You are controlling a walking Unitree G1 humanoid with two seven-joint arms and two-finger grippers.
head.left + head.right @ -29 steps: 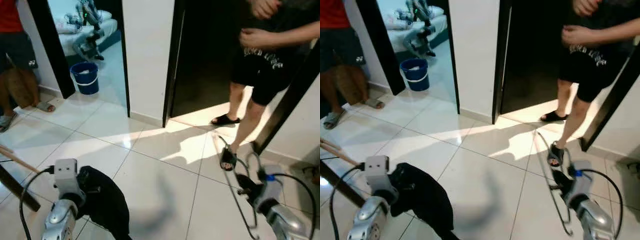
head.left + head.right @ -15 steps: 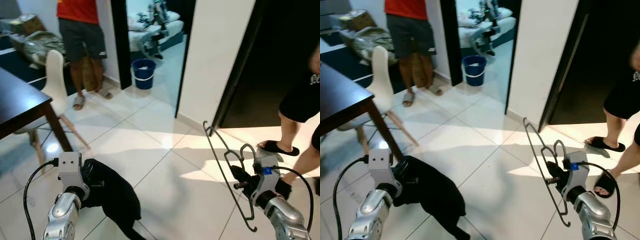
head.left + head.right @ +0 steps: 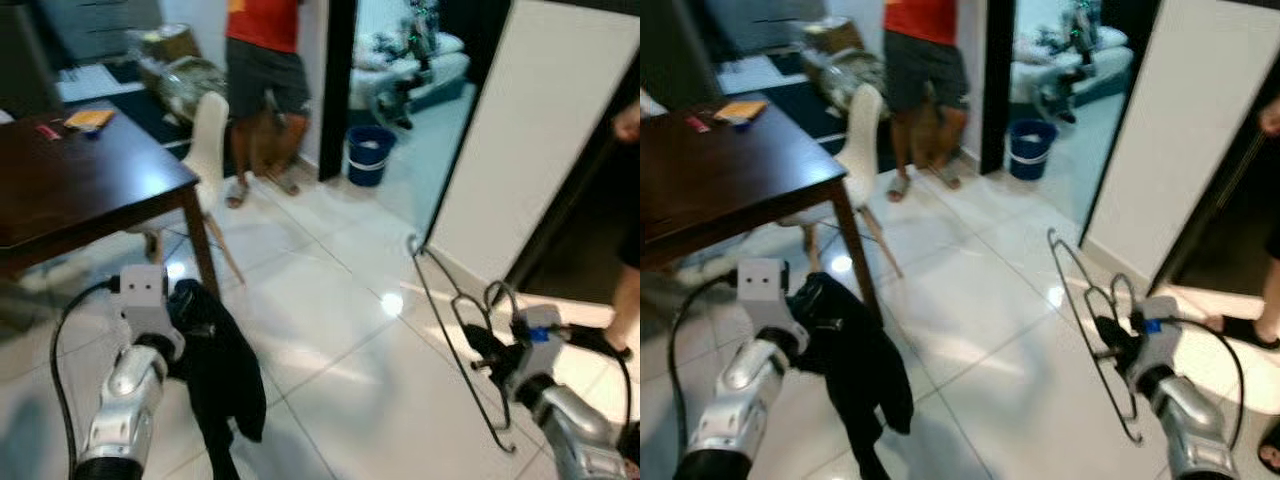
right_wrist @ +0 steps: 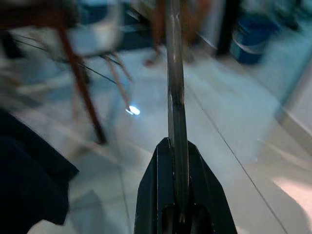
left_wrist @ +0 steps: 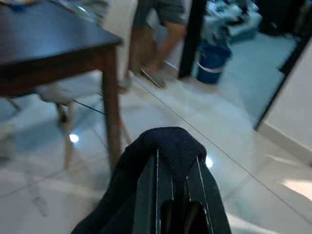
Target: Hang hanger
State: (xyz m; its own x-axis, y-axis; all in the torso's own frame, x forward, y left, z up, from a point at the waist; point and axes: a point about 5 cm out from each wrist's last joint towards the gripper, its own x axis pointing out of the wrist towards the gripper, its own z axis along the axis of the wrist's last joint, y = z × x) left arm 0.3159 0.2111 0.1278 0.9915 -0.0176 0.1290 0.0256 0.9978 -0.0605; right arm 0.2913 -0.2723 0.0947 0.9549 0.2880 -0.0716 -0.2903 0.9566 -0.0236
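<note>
A dark wire hanger [image 3: 455, 335] stands upright at the lower right, with my right gripper [image 3: 482, 350] shut on its bar. In the right wrist view the hanger's bar [image 4: 174, 83] runs straight up from between the black fingers [image 4: 155, 195]. My left gripper [image 3: 180, 330] at the lower left is shut on a black garment [image 3: 222, 385] that hangs down toward the floor. In the left wrist view the black cloth [image 5: 168, 146] drapes over the tips of both fingers [image 5: 148, 195].
A dark wooden table [image 3: 80, 185] stands at the left with a white chair [image 3: 210, 150] behind it. A person in a red shirt [image 3: 265, 60] stands near a doorway with a blue bucket [image 3: 367, 155]. Another person's leg [image 3: 625, 310] is at the right edge. White tiles [image 3: 330, 330] lie ahead.
The camera has swung left: the table and chair now fill the left side and the doorway sits further right. Both grippers keep their hold on the garment and the hanger.
</note>
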